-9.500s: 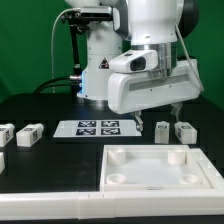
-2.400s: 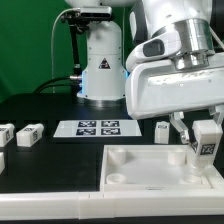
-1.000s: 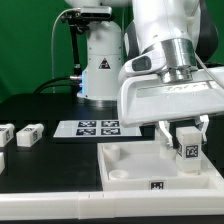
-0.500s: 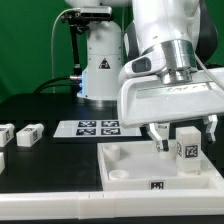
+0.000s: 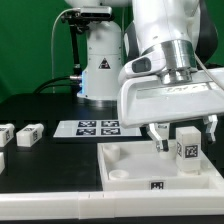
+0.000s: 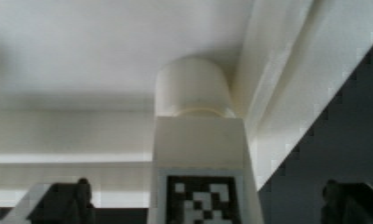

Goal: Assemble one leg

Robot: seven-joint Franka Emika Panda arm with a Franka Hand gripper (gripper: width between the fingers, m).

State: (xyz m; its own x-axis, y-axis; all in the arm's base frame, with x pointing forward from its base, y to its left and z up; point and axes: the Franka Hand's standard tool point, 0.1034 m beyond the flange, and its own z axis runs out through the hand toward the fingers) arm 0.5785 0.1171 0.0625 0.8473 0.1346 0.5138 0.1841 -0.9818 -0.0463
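One leg [image 5: 187, 144] stands upright on a corner of the white panel [image 5: 128, 168], by the near edge of the table [image 5: 40, 170]. Gripper [image 5: 186, 136] jaws apart, straddling the leg, neither finger touching.

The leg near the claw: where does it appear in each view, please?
Exterior view: the leg stands on the white panel, toward the exterior view's right, under the claw.
Wrist view: the leg fills the middle.
Shared landmark: the leg's black-and-white tag.
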